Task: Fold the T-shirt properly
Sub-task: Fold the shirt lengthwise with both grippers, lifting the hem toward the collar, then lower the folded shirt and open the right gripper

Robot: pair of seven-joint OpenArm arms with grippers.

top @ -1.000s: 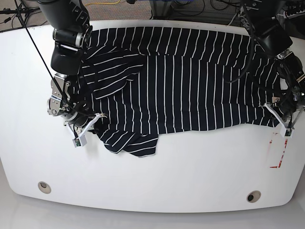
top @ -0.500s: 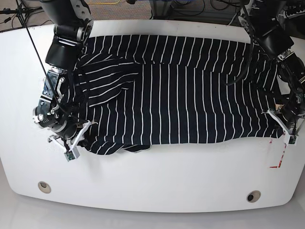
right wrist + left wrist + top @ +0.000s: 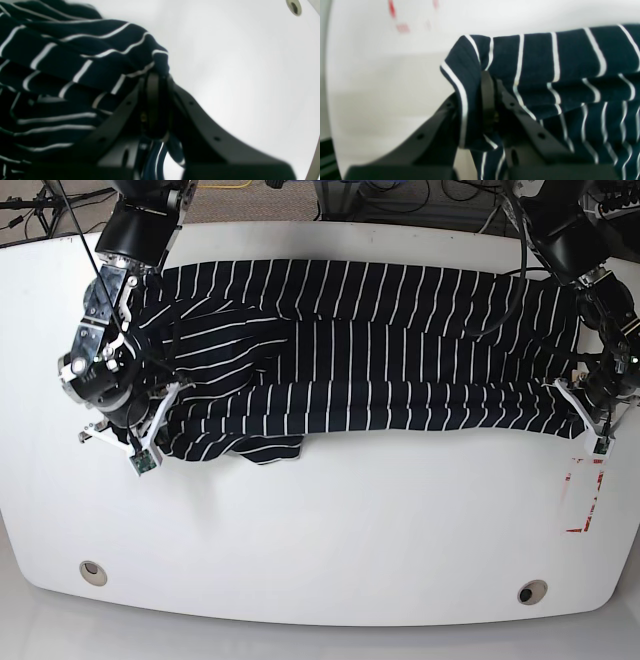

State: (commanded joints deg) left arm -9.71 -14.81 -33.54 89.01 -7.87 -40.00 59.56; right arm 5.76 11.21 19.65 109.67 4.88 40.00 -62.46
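Your T-shirt (image 3: pixel 370 350) lies stretched across the far half of the white tabletop (image 3: pixel 330 540), its near hem bunched toward the base view's left. Your left gripper (image 3: pixel 490 100) is pinching a corner of the striped fabric at the base view's right edge, close to the red marks (image 3: pixel 583 500) on the tabletop. Your right gripper (image 3: pixel 157 100) is pinching the opposite end, fabric folded over its fingertips.
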